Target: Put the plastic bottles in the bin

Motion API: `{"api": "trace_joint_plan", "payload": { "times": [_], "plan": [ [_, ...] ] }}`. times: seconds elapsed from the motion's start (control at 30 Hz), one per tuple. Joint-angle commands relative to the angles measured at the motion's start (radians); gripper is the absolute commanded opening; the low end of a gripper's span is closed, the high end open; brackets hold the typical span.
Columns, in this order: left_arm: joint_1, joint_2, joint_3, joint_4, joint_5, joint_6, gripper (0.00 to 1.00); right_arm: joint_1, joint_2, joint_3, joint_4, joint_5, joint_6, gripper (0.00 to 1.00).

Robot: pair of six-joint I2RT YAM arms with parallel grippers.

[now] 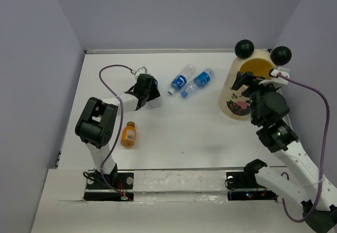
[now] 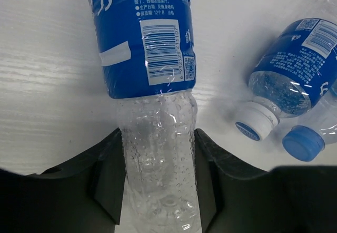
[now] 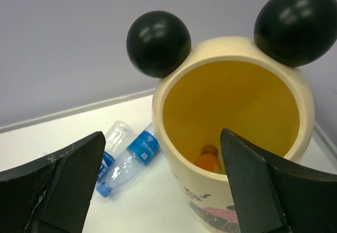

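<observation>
inside the bin (image 3: 168, 117), down at the bottom: one orange bottle (image 3: 208, 159), so at least one delivered. no telling what else lies in there, with much of the floor hidden behind the near rim.

well to the left of the bin, out on the table (image 1: 200, 133): two clear blue-label bottles (image 1: 181, 79), on their sides, close together, touching or nearly so. not yet handled, by the look of it.

farther left of the bin, beyond that pair: a third clear bottle (image 2: 152, 59) held in the left gripper (image 2: 158, 191), fingers closed in on the bare, droplet-beaded body below the label, pads against both sides. judged to be low at the table and well apart from the bin, with carry and drop yet to do.

farthest from the bin, by the left arm's base: a second orange bottle (image 1: 128, 134) on its side, nothing near it.

in front of the bin's mouth: the right gripper (image 3: 160, 191), fingers spread wide, nothing between them.

tally, as a judgement only: one in for certain, one in hand, three left lying out. reckoned under halfway.
</observation>
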Motion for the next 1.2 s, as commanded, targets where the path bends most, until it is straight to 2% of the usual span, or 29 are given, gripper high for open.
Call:
{"api": "trace_joint_plan", "payload": {
  "times": [0.0,0.1,0.3,0.4,0.47,0.5,0.53,0.57,0.63,0.83,1.17],
  "plan": [
    [0.003,-0.064,-0.03,0.052,-0.002,0.032,0.44,-0.005,-0.056,0.106,-0.125,-0.091,0.07,0.96],
    [0.002,-0.099,-0.06,0.055,-0.005,0.035,0.32,-0.005,-0.085,0.141,-0.188,-0.129,0.099,0.96],
    [-0.021,-0.328,-0.17,0.084,0.017,0.069,0.3,-0.005,-0.114,0.207,-0.296,-0.324,0.178,0.99],
    [-0.087,-0.521,-0.225,0.095,0.035,0.092,0.3,-0.005,-0.087,0.236,-0.337,-0.454,0.233,0.99],
    [-0.128,-0.592,-0.236,0.103,0.057,0.113,0.31,-0.005,-0.065,0.224,-0.319,-0.62,0.289,1.0],
    [-0.179,-0.647,-0.239,0.115,0.093,0.144,0.31,-0.005,-0.035,0.215,-0.304,-0.766,0.325,1.0],
    [-0.205,-0.668,-0.239,0.121,0.116,0.162,0.31,-0.005,-0.018,0.2,-0.278,-0.768,0.343,1.0],
    [-0.23,-0.701,-0.238,0.132,0.165,0.192,0.32,-0.005,-0.001,0.163,-0.212,-0.897,0.362,1.0],
    [-0.292,-0.721,-0.235,0.162,0.259,0.204,0.32,-0.005,0.051,0.135,-0.149,-1.044,0.411,1.0],
    [-0.36,-0.748,-0.236,0.235,0.417,0.193,0.32,0.014,0.12,0.109,-0.069,-1.074,0.423,1.0],
    [-0.458,-0.713,-0.207,0.259,0.557,0.259,0.33,0.069,0.254,0.068,0.032,-1.107,0.471,1.0]
  ]
}}
